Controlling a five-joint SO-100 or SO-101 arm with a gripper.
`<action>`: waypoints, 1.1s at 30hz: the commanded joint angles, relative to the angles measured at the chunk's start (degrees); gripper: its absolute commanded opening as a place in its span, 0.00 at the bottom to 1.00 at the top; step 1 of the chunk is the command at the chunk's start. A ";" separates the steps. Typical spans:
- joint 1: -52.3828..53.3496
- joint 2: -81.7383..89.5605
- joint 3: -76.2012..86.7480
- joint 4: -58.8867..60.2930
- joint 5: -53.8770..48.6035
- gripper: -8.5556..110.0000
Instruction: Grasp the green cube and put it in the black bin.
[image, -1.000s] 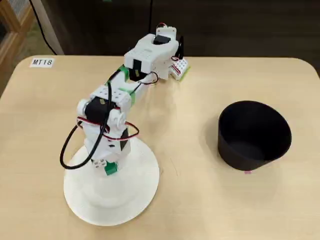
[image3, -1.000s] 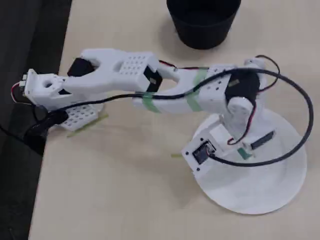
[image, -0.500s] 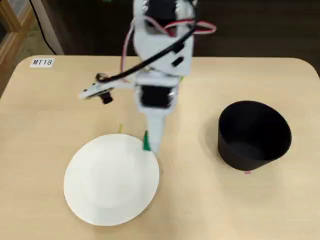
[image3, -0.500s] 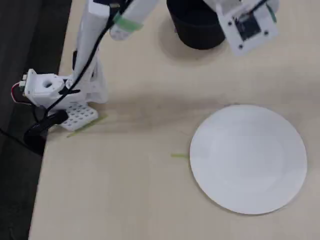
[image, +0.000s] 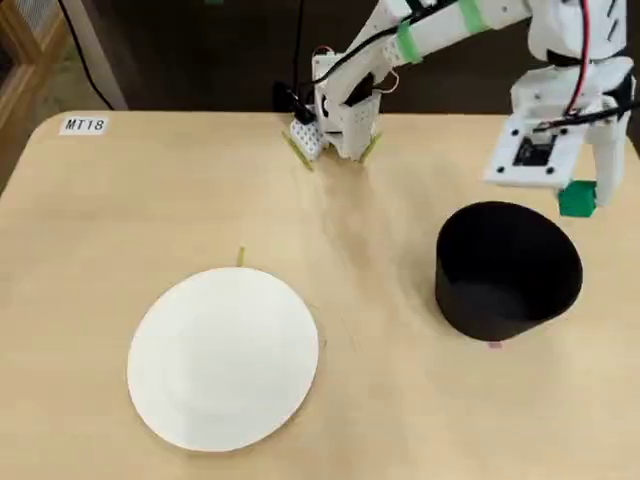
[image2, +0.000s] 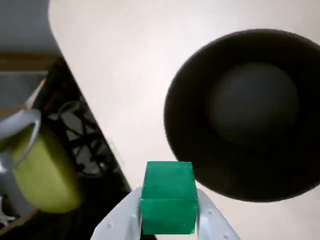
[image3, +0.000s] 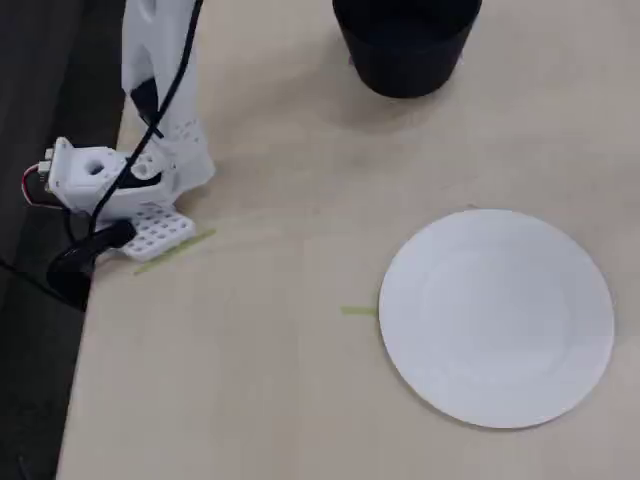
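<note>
Wrist view shows the gripper (image2: 169, 220) closed on the green cube (image2: 168, 197), one white finger on each side of the block, which sits square between them. The black bin (image2: 245, 112) fills the right half of this view; its open mouth and dark floor are visible, and nothing lies inside. The cube is lifted off the table and stands just outside the bin's rim, not yet over the opening.

Progress, as judged: the grasp and lift are done. What is left is a short carry over the mouth of the bin and the release.

In a fixed view, the arm (image: 440, 30) reaches from its base at the far edge of the table (image: 90, 230) to the right side, holding the cube at the far right edge of the bin. This view confirms the cube is above rim height and beside the bin. It also shows a white plate (image: 224, 357) near left, well apart from the bin and bare.

The other fixed view shows the base, the plate and only the lower part of the bin at its top edge; neither gripper nor cube appears there. Only the wrist view shows the bin's interior and the finger contact. It also shows a yellow-green object (image2: 45, 172) beyond the table edge.
</note>
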 joint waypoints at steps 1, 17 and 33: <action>-0.18 1.05 1.32 -0.44 -0.79 0.07; 2.37 -10.20 3.16 -0.44 3.87 0.07; 3.25 -9.76 3.87 -0.26 8.09 0.07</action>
